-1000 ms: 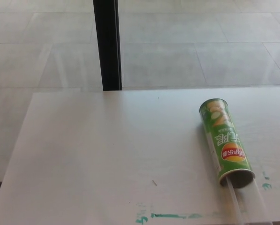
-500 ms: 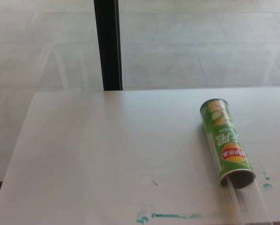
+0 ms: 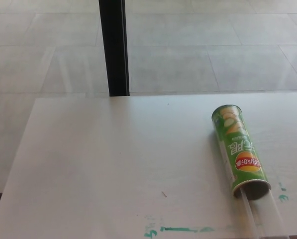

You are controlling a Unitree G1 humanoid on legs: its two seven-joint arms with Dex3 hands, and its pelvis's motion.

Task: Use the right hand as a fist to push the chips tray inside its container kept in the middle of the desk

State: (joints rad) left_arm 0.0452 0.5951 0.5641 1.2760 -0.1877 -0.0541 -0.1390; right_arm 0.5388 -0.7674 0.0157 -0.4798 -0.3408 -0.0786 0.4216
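Lying on its side at about 4 o'clock on the white rectangular desk, the green cylindrical chips container points its open mouth toward 5 o'clock. From that mouth a clear plastic tray sticks out, reaching the bottom edge. Green paint smears mark the desk near 6 o'clock. Neither robot hand shows, so their state cannot be told.

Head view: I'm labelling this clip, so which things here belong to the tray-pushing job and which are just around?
Job:
- green cylindrical chips can, lying on its side
- clear plastic chips tray, sticking out of its near open end

Just around:
- white desk
- green paint smears on the desk's near edge
- black vertical post behind the desk

Neither robot hand shows.
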